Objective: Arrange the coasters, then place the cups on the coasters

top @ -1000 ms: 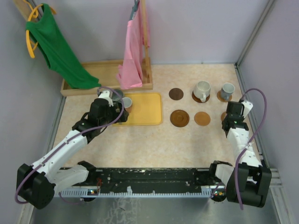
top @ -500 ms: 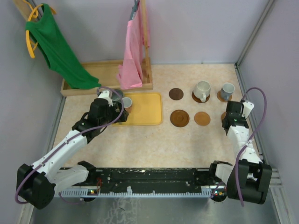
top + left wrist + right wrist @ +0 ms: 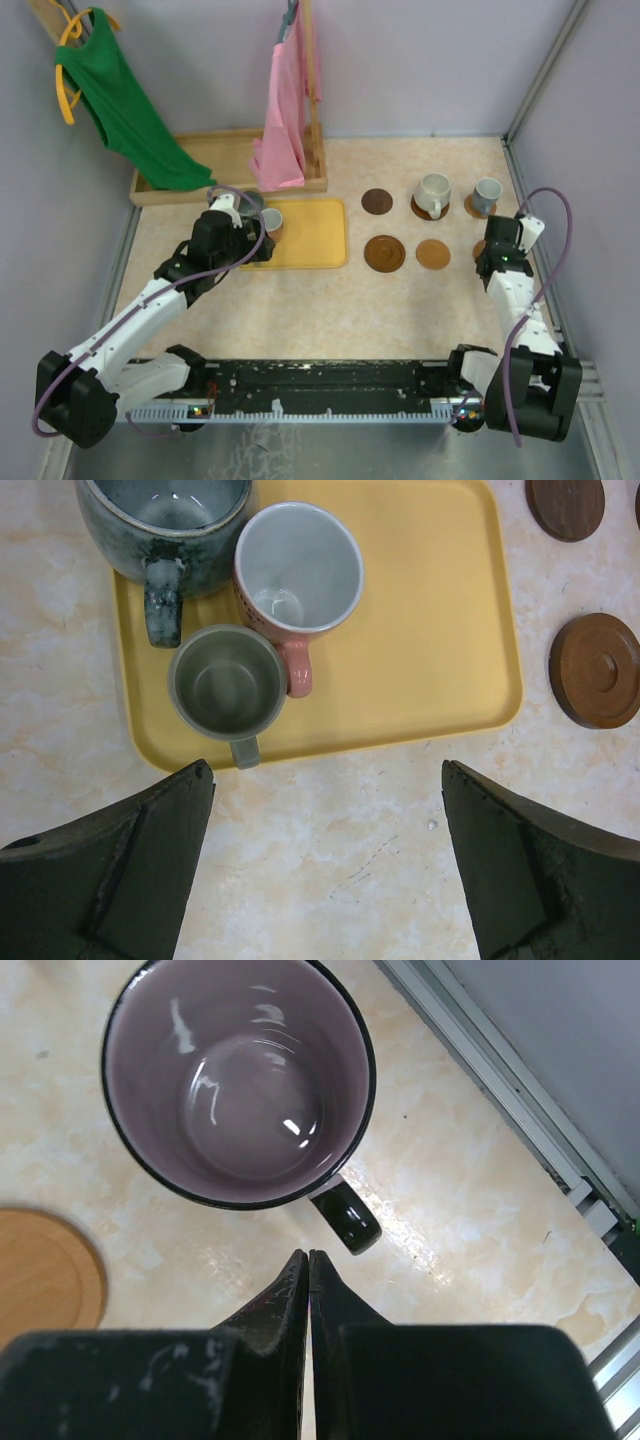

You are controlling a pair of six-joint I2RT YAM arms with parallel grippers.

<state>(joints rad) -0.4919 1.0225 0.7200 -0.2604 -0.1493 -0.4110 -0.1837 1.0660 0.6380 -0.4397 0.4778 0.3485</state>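
— What has changed in the last second?
— Only the right arm, and barely. The right gripper (image 3: pixel 308 1260) has crept a little toward the far side of the table. The cups, the coasters and the left arm sit where they were.
— Is it holding anything?
— No. Its fingers are pressed together with nothing between them, tips just beside the handle (image 3: pixel 345 1217) of the mauve cup (image 3: pixel 238 1080). That cup stands upright near the right wall. A tan coaster (image 3: pixel 40 1270) lies apart from it to the left. I can't tell whether another coaster is under the cup.
— What does that mean for the job?
— My guess is that it's nudging the cup into place, not carrying it. The cream cup (image 3: pixel 433 190) and the blue-grey cup (image 3: pixel 487 192) each stand on a coaster in the far row. At least three bare coasters (image 3: pixel 385 253) wait.
— And the tray?
— The yellow tray (image 3: pixel 430 630) holds three empty cups huddled at its left end, touching: a dark green mug (image 3: pixel 165 510), a pink mug (image 3: pixel 298 565) and a small grey-green cup (image 3: pixel 225 683). The left gripper (image 3: pixel 325 775) hangs wide open by the tray's near edge, gripping nothing.
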